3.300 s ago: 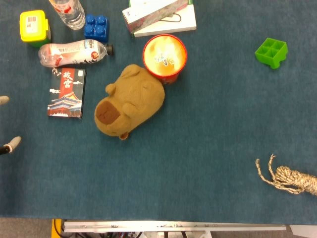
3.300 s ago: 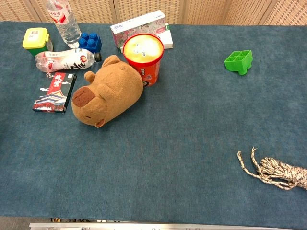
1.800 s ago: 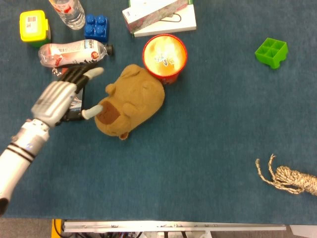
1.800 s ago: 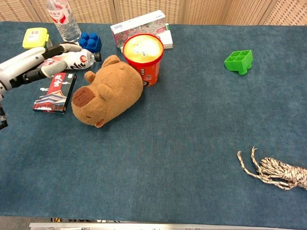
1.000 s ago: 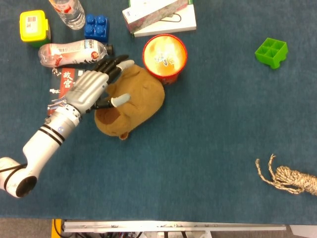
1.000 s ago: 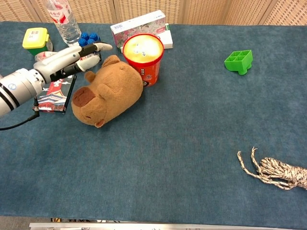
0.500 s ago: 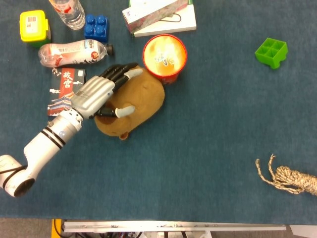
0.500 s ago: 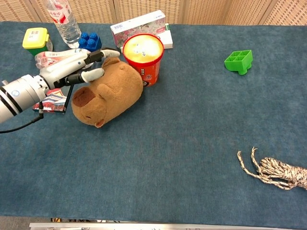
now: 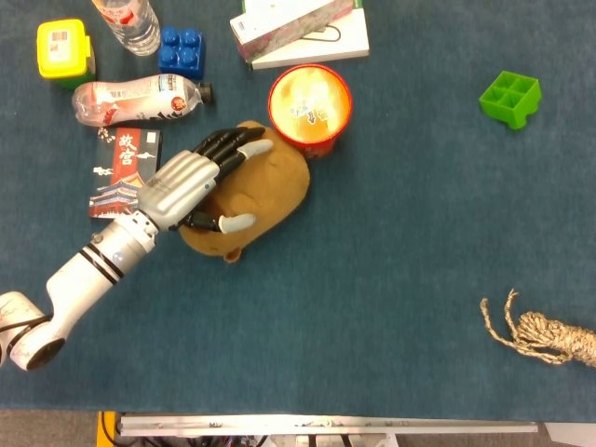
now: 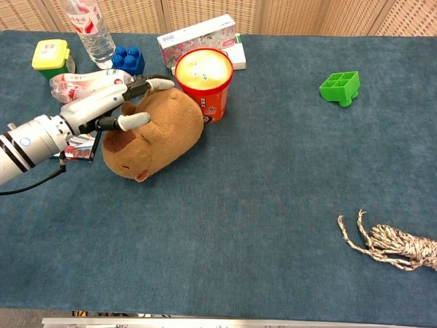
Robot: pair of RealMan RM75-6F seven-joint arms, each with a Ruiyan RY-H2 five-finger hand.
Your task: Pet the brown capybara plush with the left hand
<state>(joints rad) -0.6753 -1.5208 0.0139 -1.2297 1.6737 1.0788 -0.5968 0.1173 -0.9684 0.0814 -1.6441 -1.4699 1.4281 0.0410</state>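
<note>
The brown capybara plush (image 9: pixel 270 186) (image 10: pixel 167 133) lies on the blue table cloth, its darker snout toward the near left and its back against a red tub. My left hand (image 9: pixel 191 182) (image 10: pixel 109 102) lies flat over the plush's head, fingers spread and stretched toward the tub, thumb across the plush's near side. The hand covers most of the face in the head view. It holds nothing. My right hand shows in neither view.
The red tub (image 9: pixel 309 107) (image 10: pixel 203 80) touches the plush's back. A lying bottle (image 9: pixel 135 99), a dark booklet (image 9: pixel 126 172), a blue brick (image 9: pixel 181 50), a yellow box (image 9: pixel 65 51) and a tissue box (image 9: pixel 298 28) crowd the far left. A green tray (image 9: pixel 509 98) and a rope bundle (image 9: pixel 545 337) sit right.
My left hand came in from the left edge, passed over the booklet and settled onto the plush's head, sliding slightly toward its back. The plush has stayed in place.
</note>
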